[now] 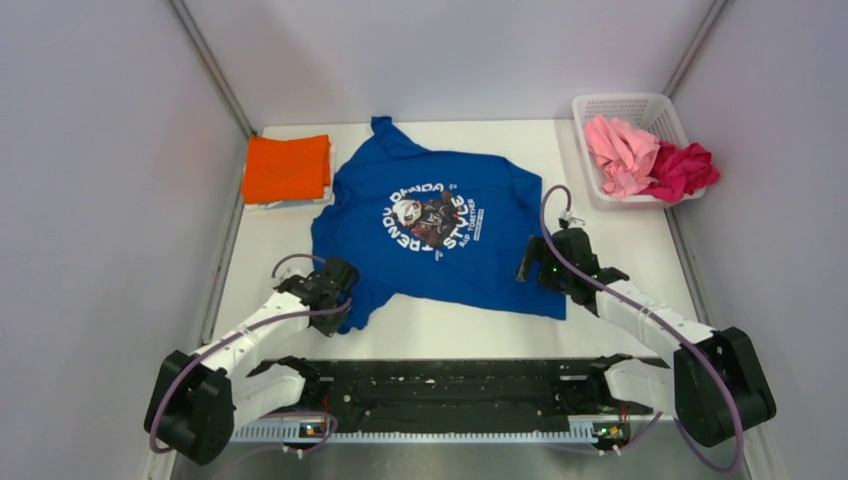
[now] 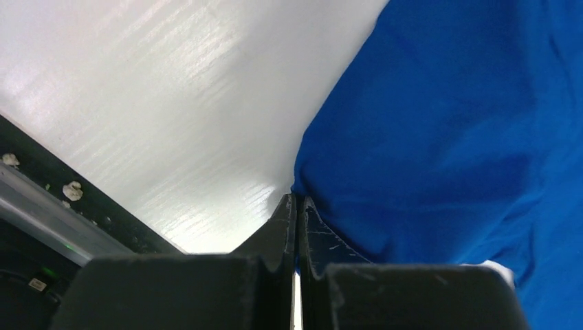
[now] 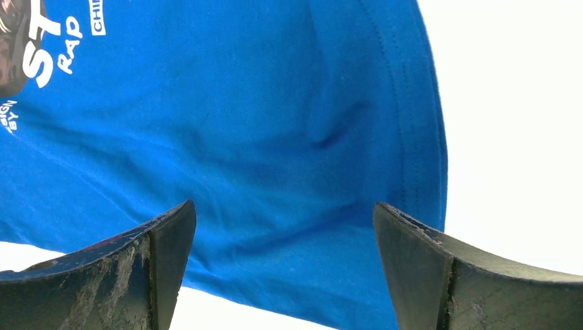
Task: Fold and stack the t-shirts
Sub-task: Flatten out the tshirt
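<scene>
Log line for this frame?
left hand: shut at blue t-shirt edge | right hand: open over its hem | orange t-shirt: folded | pink t-shirt, magenta t-shirt: in basket

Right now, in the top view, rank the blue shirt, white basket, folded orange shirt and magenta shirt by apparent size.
1. blue shirt, spread flat
2. white basket
3. folded orange shirt
4. magenta shirt, bunched at the basket's edge; only its visible part is counted
</scene>
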